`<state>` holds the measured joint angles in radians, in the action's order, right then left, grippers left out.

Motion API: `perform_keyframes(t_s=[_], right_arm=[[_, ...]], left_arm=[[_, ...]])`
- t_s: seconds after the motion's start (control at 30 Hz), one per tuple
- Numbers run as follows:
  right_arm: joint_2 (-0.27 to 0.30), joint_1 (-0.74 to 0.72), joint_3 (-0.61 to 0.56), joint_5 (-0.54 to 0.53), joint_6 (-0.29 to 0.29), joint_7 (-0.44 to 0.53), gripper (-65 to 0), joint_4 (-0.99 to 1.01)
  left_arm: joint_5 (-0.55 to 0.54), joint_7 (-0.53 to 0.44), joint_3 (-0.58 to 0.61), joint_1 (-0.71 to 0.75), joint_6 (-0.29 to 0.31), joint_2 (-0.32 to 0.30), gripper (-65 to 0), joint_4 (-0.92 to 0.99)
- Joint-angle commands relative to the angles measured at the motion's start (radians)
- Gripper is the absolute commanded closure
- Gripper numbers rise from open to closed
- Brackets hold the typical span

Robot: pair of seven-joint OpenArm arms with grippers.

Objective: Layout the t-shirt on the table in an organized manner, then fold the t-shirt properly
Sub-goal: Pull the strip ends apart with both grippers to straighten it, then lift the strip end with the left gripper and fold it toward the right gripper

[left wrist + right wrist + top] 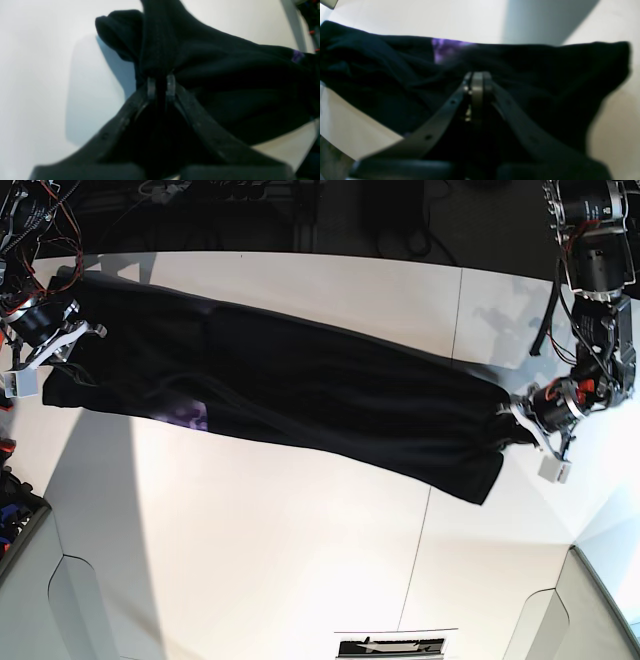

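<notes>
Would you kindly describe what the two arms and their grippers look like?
Both arms are black with red and black cables. The left gripper has black perforated fingers ending in small translucent pads. The right gripper matches, with white housing near its wrist.

The t-shirt (300, 385) stretched between my arms is black; a small purple print with a pale blotchy look shows near its lower edge, and a purple scrap sits at its neckline in both my wrist views. The counter (280, 550) is white, crossed by one thin dark seam line. My jaws are black, and their tips look grey and faintly see-through against the dark cloth
</notes>
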<state>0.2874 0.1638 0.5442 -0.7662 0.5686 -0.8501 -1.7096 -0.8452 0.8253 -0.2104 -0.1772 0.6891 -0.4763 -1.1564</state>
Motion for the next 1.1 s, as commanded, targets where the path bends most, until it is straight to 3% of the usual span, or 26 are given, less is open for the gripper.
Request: perform_keyframes(t_s=[0.0,0.27,0.4,0.5,0.73,0.87,1.07], right_arm=[[0.015,-0.005,0.006,-0.019,0.004,0.019,0.0,-0.015],[0.014,-0.008,0.006,-0.021,0.004,0.046,0.0,-0.016],[0.014,-0.008,0.006,-0.020,0.004,0.046,0.0,-0.016],[0.014,-0.008,0.006,-0.019,0.004,0.046,0.0,-0.016],[0.014,-0.008,0.006,-0.019,0.004,0.046,0.0,-0.016],[0.014,-0.008,0.006,-0.016,0.004,0.046,0.0,-0.016],[0.013,-0.006,0.006,0.003,0.003,0.045,0.0,-0.016]], left_arm=[[0.013,-0.024,-0.007,-0.032,0.009,-0.031,0.0,-0.014],[0.185,-0.117,-0.007,-0.073,0.009,-0.131,0.0,-0.015],[0.169,-0.112,-0.007,-0.073,0.009,-0.169,0.0,-0.050],[0.110,-0.038,-0.005,-0.065,0.009,-0.171,0.0,-0.128],[0.000,-0.005,0.101,0.032,0.009,-0.169,0.0,-0.484],[0.023,-0.003,0.245,0.050,0.009,-0.130,0.0,-0.612],[0.144,-0.013,0.420,0.049,0.009,0.017,0.0,-0.601]])
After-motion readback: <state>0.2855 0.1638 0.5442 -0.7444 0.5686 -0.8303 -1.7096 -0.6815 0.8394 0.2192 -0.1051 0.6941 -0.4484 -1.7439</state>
